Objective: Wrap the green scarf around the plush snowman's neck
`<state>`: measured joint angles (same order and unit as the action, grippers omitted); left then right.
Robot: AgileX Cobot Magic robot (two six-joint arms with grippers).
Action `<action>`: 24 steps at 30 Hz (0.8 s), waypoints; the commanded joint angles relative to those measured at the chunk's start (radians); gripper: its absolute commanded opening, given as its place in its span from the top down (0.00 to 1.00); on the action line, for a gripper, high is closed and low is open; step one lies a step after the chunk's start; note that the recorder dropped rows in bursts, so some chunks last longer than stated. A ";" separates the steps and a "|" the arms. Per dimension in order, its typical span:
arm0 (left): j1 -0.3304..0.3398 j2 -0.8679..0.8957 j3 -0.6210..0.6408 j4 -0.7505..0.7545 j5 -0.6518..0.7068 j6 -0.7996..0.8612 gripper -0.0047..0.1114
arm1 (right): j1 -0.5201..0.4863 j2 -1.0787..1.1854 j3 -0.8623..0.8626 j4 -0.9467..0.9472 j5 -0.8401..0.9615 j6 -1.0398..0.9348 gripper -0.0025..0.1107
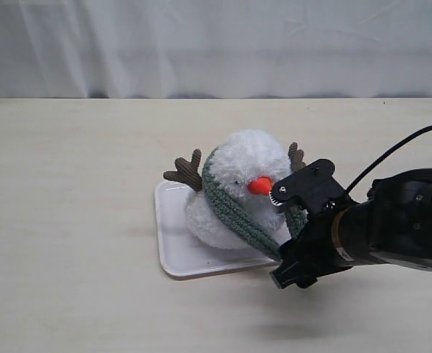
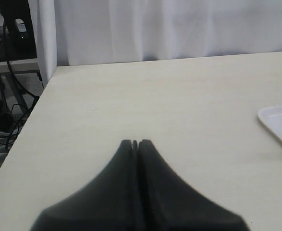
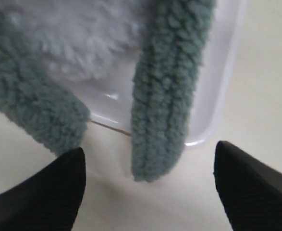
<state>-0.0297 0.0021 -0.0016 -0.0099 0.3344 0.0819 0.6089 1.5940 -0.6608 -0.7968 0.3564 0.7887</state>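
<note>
The plush snowman (image 1: 241,176) sits on the white tray (image 1: 173,254) with the green scarf (image 1: 234,209) looped behind its neck. One band runs slantwise under the orange nose (image 1: 260,185), and both tails trail off the tray's front rim. The right gripper (image 3: 149,159) hovers low at that rim, jaws spread wide and gripping nothing, with one scarf tail (image 3: 162,115) hanging between them and its tip touching the surface (image 1: 68,220) just beyond the tray. The second tail (image 3: 35,108) lies just beside it, outside one jaw. The left gripper (image 2: 136,143) waits well apart from the tray, over bare surface, its jaws pressed together on nothing. The scarf looks draped rather than wrapped, so the likely step is to take the centred tail and carry it across the front. Doing it well would mean closing a little above the tip, on the knit alone and clear of the tray's rim. The tail should then be lifted gently, since a hard pull could tip the light plush or drag the loop off its neck.
</note>
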 commanded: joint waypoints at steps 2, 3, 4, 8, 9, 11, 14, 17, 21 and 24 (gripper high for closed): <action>-0.006 -0.002 0.002 0.001 -0.013 0.000 0.96 | -0.006 0.014 -0.003 -0.009 -0.122 -0.005 0.36; -0.006 -0.002 0.002 0.001 -0.013 0.000 0.96 | -0.014 0.024 -0.003 -0.023 -0.116 -0.005 0.37; -0.006 -0.002 0.002 0.001 -0.013 0.000 0.96 | -0.020 0.034 -0.003 -0.038 -0.102 0.009 0.38; -0.006 -0.002 0.002 0.001 -0.013 0.000 0.96 | -0.057 0.067 -0.003 -0.049 -0.054 0.019 0.39; -0.006 -0.002 0.002 0.001 -0.013 0.000 0.96 | -0.064 0.077 -0.003 -0.049 -0.061 0.019 0.39; -0.006 -0.002 0.002 0.001 -0.013 0.000 0.96 | -0.065 0.094 -0.003 -0.052 -0.088 0.019 0.41; -0.006 -0.002 0.002 0.001 -0.013 0.000 0.96 | -0.065 0.119 -0.003 -0.060 -0.167 0.019 0.52; -0.006 -0.002 0.002 0.001 -0.010 0.000 0.96 | -0.065 0.126 -0.003 -0.060 -0.220 0.015 0.69; -0.006 -0.002 0.002 0.001 -0.010 0.000 0.96 | -0.062 0.115 -0.003 -0.057 -0.221 0.015 0.90; -0.006 -0.002 0.002 0.001 -0.010 0.000 0.96 | -0.059 0.090 -0.003 -0.025 -0.210 0.015 0.94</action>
<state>-0.0297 0.0021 -0.0016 -0.0099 0.3344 0.0819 0.5498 1.7149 -0.6608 -0.8403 0.1449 0.8032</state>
